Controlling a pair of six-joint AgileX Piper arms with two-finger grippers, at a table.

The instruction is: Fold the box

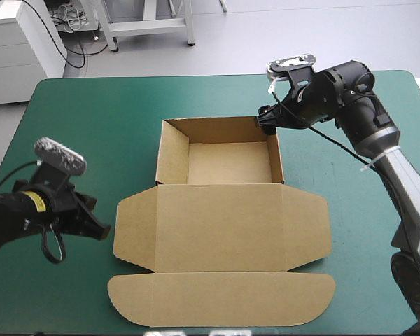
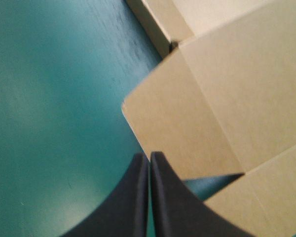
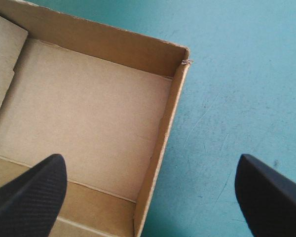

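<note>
Left gripper [image 2: 149,156] pinched together, empty, beside the box [image 1: 220,231] — right gripper [image 3: 150,160] gaping astride its corner wall.

Brown cardboard box [image 2: 207,98], open tray with flat lid: blurred and cropped in left wrist view; tray cropped in right wrist view. Black two-fingered right gripper [image 1: 267,124]: fingertips indistinguishable in high view.

One box [image 1: 220,210] lies between two grippers: the left gripper [image 1: 105,229] just beside its one lid [image 1: 220,238], the right gripper [image 1: 267,123] astride a wall of its one tray [image 1: 227,162]. The lid has three flaps [image 1: 220,299].
</note>
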